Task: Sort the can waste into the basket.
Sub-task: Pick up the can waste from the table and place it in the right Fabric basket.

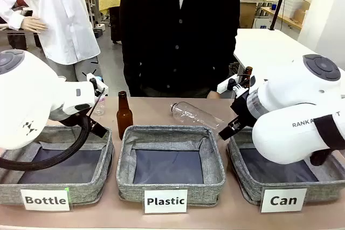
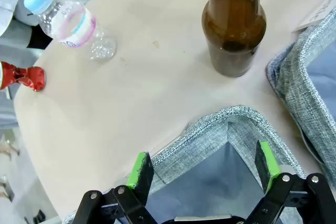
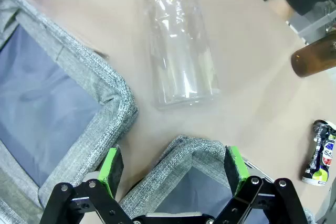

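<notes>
Presently: dark crushed can, red crushed can, both likely light, thin, springy, best pinched across the narrowed waist; left gripper and right gripper spread, empty.

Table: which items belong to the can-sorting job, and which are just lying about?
Job:
- red crushed can
- dark crushed can
- Can basket

Lying about:
- upright brown bottle
- second brown bottle
- clear plastic bottle, on its side
- blue-capped bottle
- Plastic basket
- Bottle basket
</notes>
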Robot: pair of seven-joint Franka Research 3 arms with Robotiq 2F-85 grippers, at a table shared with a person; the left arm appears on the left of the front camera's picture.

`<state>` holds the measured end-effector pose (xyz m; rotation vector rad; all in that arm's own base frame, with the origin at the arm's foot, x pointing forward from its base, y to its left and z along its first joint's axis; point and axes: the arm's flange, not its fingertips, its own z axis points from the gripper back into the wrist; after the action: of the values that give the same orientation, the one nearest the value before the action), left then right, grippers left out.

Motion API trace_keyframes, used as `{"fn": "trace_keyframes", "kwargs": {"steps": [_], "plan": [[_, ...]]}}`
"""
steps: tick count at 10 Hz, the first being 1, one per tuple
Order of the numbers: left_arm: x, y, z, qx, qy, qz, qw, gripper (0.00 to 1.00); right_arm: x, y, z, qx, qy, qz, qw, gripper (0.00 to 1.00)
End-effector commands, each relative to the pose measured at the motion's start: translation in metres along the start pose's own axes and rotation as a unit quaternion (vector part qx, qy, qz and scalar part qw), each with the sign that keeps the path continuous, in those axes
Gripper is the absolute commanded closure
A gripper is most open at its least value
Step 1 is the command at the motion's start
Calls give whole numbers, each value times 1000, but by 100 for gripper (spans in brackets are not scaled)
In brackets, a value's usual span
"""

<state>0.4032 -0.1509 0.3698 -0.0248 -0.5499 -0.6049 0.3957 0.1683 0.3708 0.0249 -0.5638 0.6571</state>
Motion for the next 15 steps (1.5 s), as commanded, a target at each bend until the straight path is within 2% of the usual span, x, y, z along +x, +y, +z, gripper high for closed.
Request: {"fn": "trace_keyframes", "kwargs": {"steps": [1, 13, 14, 15], "plan": [[0, 0, 0, 0, -1, 0, 1000, 0, 0, 0, 0, 0, -1, 0, 1000, 0], [0, 0, 0, 0, 0, 0, 1000, 0, 0, 0, 0, 0, 0, 0, 1000, 0], [3, 0, 37, -15, -1, -9, 1000, 0, 6, -4, 29, 44, 0, 17, 999, 0], [3, -2, 87, -143, -9, -28, 989, 0, 6, -15, 70, 76, -6, -6, 997, 0]]}}
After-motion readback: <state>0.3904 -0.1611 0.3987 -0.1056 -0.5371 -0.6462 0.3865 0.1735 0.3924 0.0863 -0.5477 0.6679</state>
